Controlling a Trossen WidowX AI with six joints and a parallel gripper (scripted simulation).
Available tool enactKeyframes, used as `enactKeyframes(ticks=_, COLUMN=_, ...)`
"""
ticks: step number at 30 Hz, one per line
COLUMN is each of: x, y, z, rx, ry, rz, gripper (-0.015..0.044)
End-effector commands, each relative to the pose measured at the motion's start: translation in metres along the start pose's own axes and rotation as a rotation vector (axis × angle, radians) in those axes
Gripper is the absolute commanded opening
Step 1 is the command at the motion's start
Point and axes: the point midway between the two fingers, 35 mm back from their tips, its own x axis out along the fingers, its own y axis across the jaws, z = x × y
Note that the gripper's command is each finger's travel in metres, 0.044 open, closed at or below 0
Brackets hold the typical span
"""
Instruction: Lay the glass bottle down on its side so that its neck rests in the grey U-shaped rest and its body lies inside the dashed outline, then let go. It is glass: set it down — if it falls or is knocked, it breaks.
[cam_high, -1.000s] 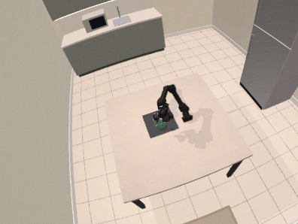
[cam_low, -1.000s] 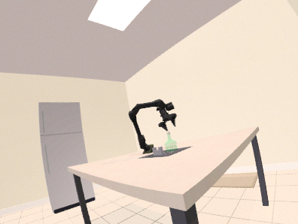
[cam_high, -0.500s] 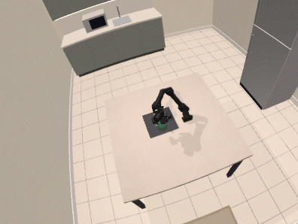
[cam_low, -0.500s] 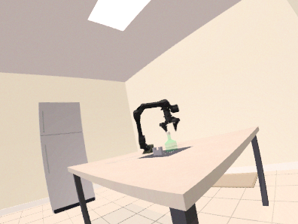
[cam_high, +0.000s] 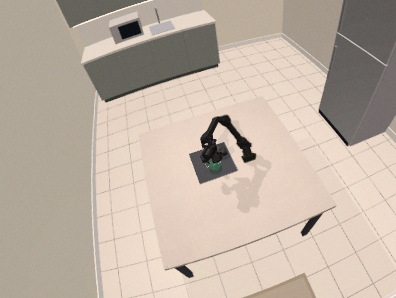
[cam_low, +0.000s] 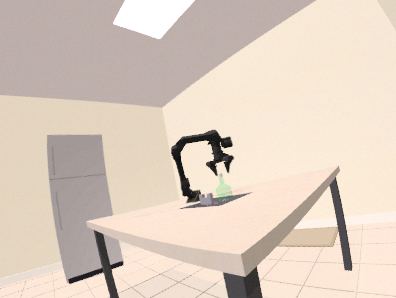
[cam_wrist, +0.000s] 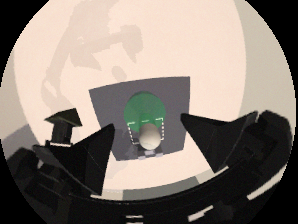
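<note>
The green glass bottle (cam_high: 215, 166) (cam_low: 224, 190) (cam_wrist: 142, 106) stands upright on the dark mat (cam_high: 202, 176) (cam_wrist: 105, 102). Its pale top faces the wrist camera. My gripper (cam_low: 222, 173) (cam_wrist: 148, 121) is open and empty, pointing down over the bottle, with the bottle's top at about fingertip height between the spread fingers. The grey U-shaped rest (cam_low: 205, 200) stands on the mat beside the bottle; in the wrist view the bottle's top partly hides it. The dashed outline (cam_wrist: 163, 129) shows around the neck in the wrist view, partly covered by the bottle.
The mat lies on a large pale table (cam_high: 185, 220) (cam_low: 165, 235). The arm's base (cam_high: 248, 156) (cam_low: 192, 195) stands beside the mat. The counter (cam_high: 160, 62) and fridge (cam_high: 357, 75) (cam_low: 77, 200) stand away from the table.
</note>
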Motion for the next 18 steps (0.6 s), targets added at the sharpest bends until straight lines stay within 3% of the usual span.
enactKeyframes(ticks=1, x=0.0, y=0.0, z=-0.009, rx=-0.005, ry=0.005, rz=-0.001, gripper=0.044)
enactKeyframes(ticks=11, x=0.001, y=0.001, z=-0.023, rx=-0.005, ry=0.006, rz=-0.001, gripper=0.044)
enactKeyframes(ticks=18, x=0.001, y=0.001, z=-0.023, rx=-0.005, ry=0.006, rz=-0.001, gripper=0.0256)
